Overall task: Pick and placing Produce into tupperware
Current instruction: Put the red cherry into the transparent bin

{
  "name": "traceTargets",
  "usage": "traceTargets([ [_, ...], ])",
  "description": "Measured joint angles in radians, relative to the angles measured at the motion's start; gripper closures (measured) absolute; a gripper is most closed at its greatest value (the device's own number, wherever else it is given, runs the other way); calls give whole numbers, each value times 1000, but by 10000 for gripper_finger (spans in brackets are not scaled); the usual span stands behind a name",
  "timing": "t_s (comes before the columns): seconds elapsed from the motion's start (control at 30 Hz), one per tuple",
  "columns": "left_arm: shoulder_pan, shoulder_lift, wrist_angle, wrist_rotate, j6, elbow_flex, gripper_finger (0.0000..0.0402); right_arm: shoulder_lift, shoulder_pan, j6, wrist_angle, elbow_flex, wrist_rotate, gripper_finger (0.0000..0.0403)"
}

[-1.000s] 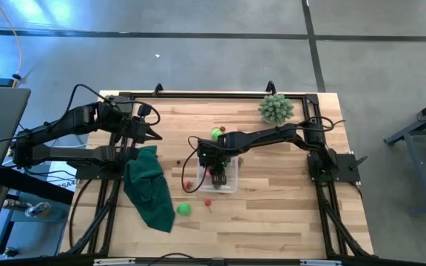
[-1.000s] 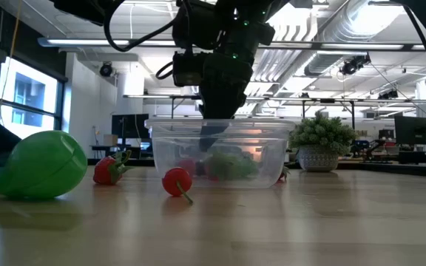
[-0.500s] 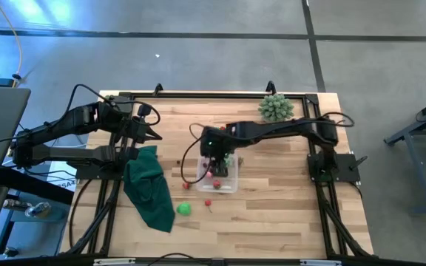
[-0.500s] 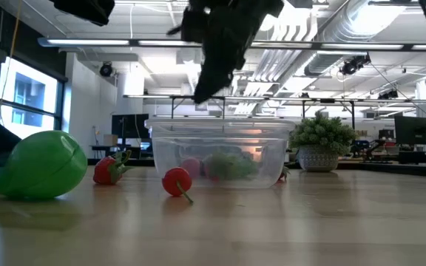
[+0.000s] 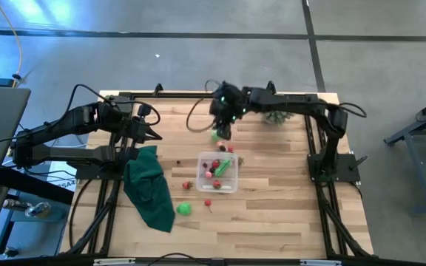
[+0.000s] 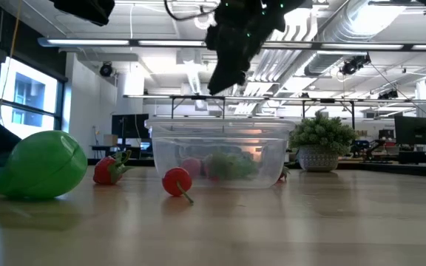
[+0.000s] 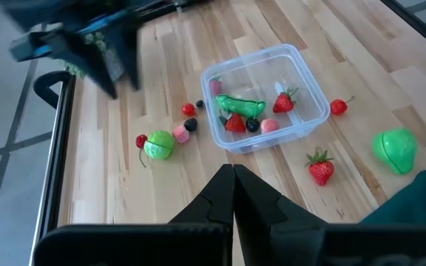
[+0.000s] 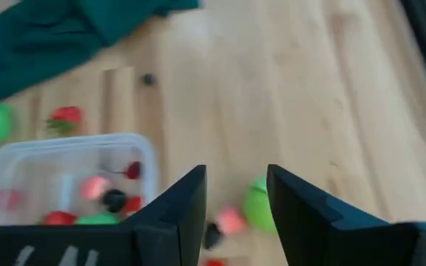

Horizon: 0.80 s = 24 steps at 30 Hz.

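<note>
The clear tupperware (image 5: 219,171) stands mid-table and holds red and pink pieces and an elongated green one (image 7: 240,106). Loose produce lies around it: a round green piece (image 5: 216,136) on its far side, with small pink (image 8: 230,219) and dark pieces beside it. A strawberry (image 5: 186,185), a cherry (image 5: 208,202) and a bigger green fruit (image 5: 185,209) lie on its near-left side. My right gripper (image 5: 225,131) is open and empty, raised above the table (image 6: 217,83), over the round green piece (image 8: 256,204). My left gripper (image 5: 152,134) is shut and empty at the table's left (image 7: 233,181).
A dark green cloth (image 5: 148,188) lies at the left, near my left gripper. A pale green spiky plant (image 5: 276,111) stands at the far right, close behind my right arm. Bare wood shows toward the near edge and to the right of the tupperware.
My right gripper has risen out of the tupperware and gone toward the table's far edge, to above the round green piece. The produce in the tupperware and the tupperware itself have stayed in place.
</note>
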Motion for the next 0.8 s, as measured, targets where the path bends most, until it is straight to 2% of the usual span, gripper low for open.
traceTargets([
  [0.3,0,0,0,0,0,0,401,8,-130,-42,-89,-41,-62,269],
  [0.53,0,0,0,0,0,0,401,10,-189,-138,139,-268,-178,269],
  [0.73,0,0,0,0,0,0,401,10,-208,-359,232,-386,-145,269],
  [0.8,0,0,0,0,0,0,401,10,-217,-377,275,-414,-116,269],
])
